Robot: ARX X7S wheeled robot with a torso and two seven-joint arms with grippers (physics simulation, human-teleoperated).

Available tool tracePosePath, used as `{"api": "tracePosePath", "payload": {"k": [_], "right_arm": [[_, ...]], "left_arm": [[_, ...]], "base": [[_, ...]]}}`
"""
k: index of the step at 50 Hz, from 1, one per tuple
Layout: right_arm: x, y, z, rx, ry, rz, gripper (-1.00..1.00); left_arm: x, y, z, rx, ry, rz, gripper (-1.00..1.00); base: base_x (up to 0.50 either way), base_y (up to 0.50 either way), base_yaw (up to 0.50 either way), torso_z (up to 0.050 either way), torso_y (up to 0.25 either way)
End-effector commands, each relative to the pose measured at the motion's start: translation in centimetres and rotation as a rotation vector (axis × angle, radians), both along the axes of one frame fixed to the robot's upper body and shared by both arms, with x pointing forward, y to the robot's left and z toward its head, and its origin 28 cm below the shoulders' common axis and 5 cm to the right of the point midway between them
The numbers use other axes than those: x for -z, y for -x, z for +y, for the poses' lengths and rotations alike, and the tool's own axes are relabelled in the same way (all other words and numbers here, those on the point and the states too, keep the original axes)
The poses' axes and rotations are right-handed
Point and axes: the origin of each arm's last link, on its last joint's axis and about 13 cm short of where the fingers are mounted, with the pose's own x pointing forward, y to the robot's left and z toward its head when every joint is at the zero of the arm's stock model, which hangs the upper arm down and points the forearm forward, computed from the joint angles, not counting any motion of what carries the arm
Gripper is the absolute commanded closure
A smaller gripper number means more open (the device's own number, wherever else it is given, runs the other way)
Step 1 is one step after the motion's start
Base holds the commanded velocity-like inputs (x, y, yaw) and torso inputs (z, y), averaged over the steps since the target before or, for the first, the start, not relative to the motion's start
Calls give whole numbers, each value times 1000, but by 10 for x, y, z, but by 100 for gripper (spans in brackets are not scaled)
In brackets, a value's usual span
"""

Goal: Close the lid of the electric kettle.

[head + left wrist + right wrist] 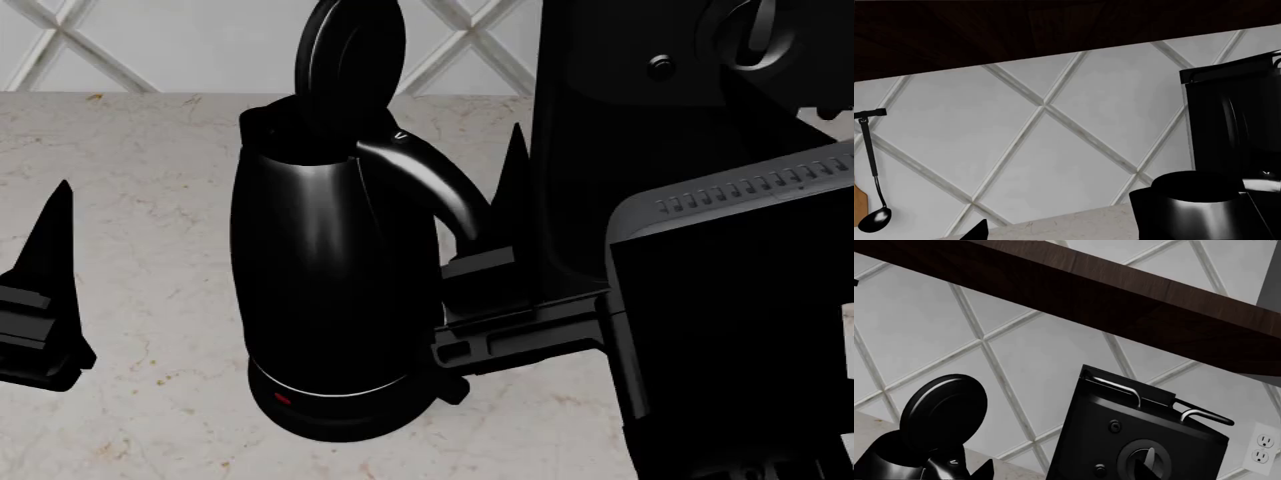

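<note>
Lid point(354, 50) stands upright over the electric kettle point(327, 290) near the counter's back edge; right gripper point(514, 200), fingers' spread unclear, should press it down from behind, gently, toward the spout.

Colours and patterns, kitchen scene

Kettle point(320, 290): glossy black, silver ring, red light. Lid point(354, 50): black. Coffee machine point(1141, 440): black. Desk point(134, 180): cream marble, speckled. Wall tiles point(1047, 150): white diamonds, grey grout. Shelf point(1121, 305): dark brown woodgrain. Ladle point(874, 215): black.
</note>
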Motion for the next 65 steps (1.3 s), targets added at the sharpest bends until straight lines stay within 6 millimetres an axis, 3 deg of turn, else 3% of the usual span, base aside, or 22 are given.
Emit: {"api": "tracePosePath", "payload": {"k": [1,10,20,27,42,65], "right_arm": [[-2,1,2,-6,14,-7,-100],[-6,-6,2,-42,-29,17,-100],[-11,-53,7,-121,-20,159,-100],[-19,-75,11,-140,6,186,-100],[-44,-96,20,-160,42,194,-100],[-42,-121,23,-138,55,232,-100]], "left_arm": [[-1,0,-1,1,3,1,-100],[-3,2,-2,-2,5,-4,-100],[0,2,1,-9,9,1,-100],[2,1,2,-15,12,6,-100],[7,-1,6,-30,23,14,-100],[9,-1,7,-37,23,12,-100]], "base": [[500,-66,0,0,0],[135,-7,0,0,1],[0,0,0,0,0],[0,0,0,0,0],[0,0,0,0,0],[0,0,0,0,0]]}}
